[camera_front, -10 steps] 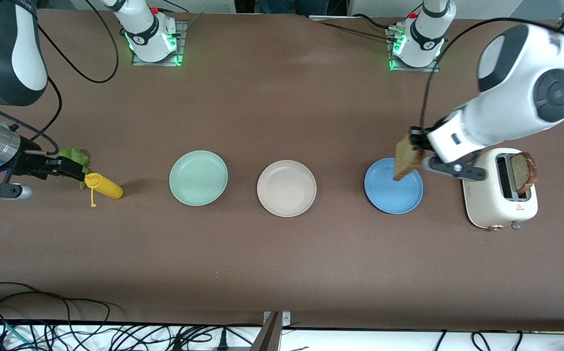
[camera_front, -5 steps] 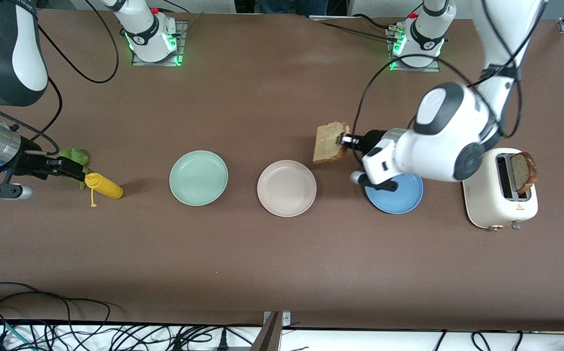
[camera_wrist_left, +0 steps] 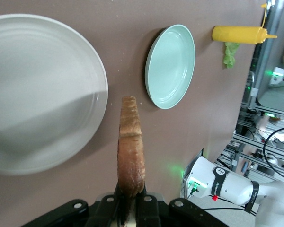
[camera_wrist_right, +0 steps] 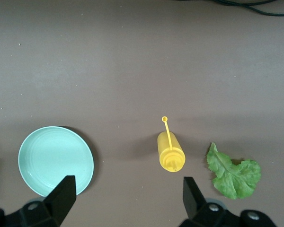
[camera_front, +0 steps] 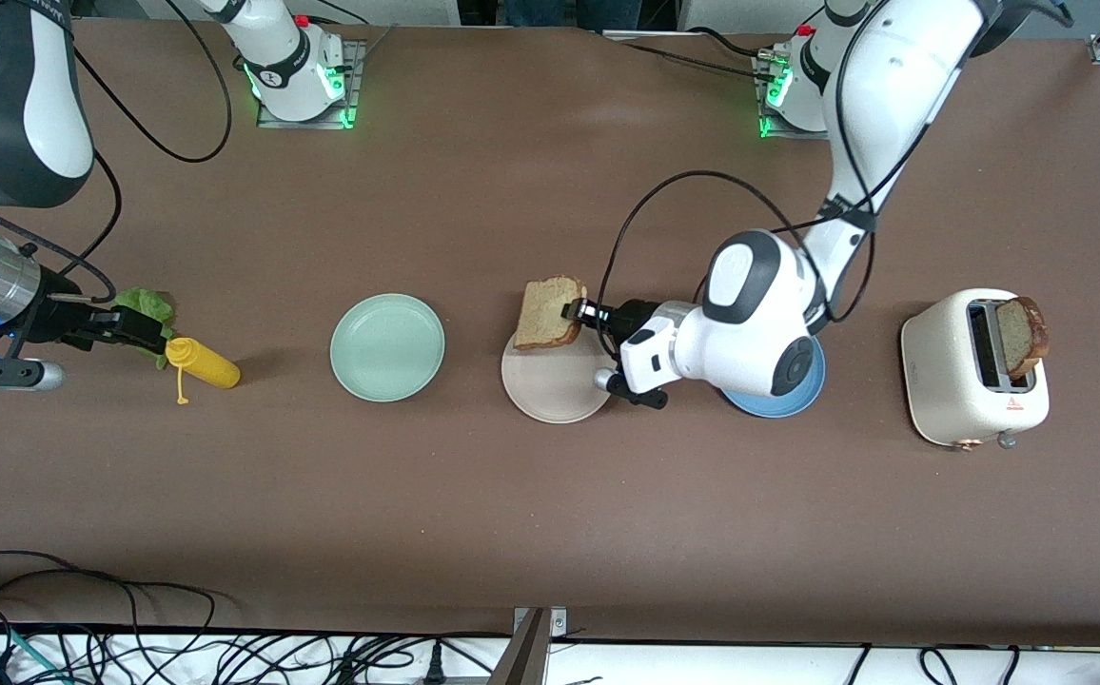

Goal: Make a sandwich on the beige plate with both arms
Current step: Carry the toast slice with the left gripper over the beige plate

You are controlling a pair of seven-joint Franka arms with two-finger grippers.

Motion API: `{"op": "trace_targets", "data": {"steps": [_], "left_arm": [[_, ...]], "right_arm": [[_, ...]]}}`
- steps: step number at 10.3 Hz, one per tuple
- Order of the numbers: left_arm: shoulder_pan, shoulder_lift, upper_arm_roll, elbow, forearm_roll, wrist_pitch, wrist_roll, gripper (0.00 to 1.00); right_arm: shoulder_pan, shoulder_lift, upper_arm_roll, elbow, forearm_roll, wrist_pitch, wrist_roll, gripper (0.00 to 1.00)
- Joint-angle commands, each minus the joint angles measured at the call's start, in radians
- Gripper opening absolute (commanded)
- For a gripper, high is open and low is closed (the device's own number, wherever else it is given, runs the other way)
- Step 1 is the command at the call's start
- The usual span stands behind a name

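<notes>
The right hand (camera_front: 146, 331) waits wide open over the lettuce (camera_front: 146, 306) near the yellow bottle (camera_front: 203, 362). The beige plate (camera_front: 555, 395) has nothing lying on it. The left hand (camera_front: 577, 311) pinches one bread slice (camera_front: 548, 312) over its rim. A second slice (camera_front: 1021, 337) sits in the toaster (camera_front: 973, 381). The sandwich is barely begun.

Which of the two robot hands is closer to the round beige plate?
The left. The left gripper, shut on a tan bread slice, is over the round cream-beige plate's rim. The right gripper hangs open above the lettuce leaf, at the right arm's end.
</notes>
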Motion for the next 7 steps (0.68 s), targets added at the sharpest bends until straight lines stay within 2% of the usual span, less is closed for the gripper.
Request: {"op": "trace_targets", "data": {"steps": [1, 7], "left_arm": [[0.013, 0.099, 0.010, 0.046, -0.130, -0.002, 0.211, 0.00], [0.050, 0.184, 0.019, 0.046, -0.201, 0.004, 0.382, 0.01]], "right_arm": [[-0.006, -0.003, 0.003, 0.005, 0.012, -0.003, -0.008, 1.00], [-0.006, -0.003, 0.003, 0.008, 0.013, -0.003, -0.008, 1.00]]}}
